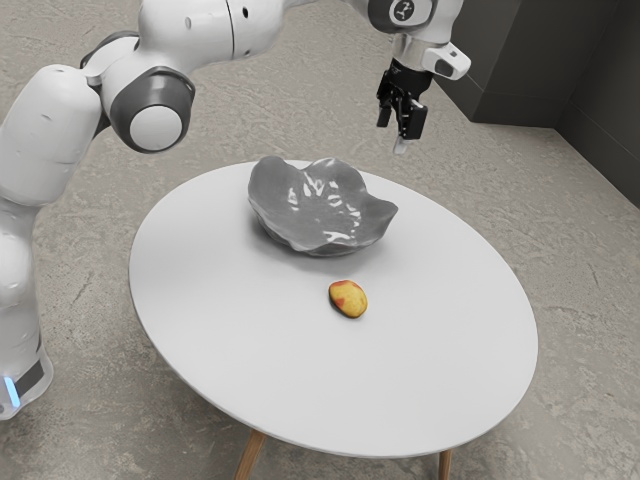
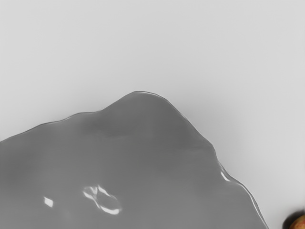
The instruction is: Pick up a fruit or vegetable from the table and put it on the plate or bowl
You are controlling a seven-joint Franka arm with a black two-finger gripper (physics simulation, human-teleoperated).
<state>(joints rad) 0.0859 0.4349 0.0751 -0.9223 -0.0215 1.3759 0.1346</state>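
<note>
Round white surface (image 1: 250, 380) (image 2: 143, 43) on pale wooden legs (image 1: 248, 455); mottled grey concrete floor (image 1: 560, 200), dark grey wall (image 1: 540, 60) at the exterior view's upper right. Glossy grey wavy-rimmed bowl (image 1: 320, 205) (image 2: 143, 167) sits toward the far side. Small yellow-red fruit (image 1: 348, 299) (image 2: 298, 222) lies on the bare surface just in front of the bowl, not touching it. Black gripper (image 1: 402, 132) hangs high beyond the bowl's far rim, fingers parted, holding nothing.

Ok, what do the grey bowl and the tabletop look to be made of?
Bowl: glazed ceramic or perhaps polished metal, judging by sharp white highlights on its wavy grey surface. Tabletop: matte white, likely painted or laminated board, with no glare; its legs look wooden.
</note>
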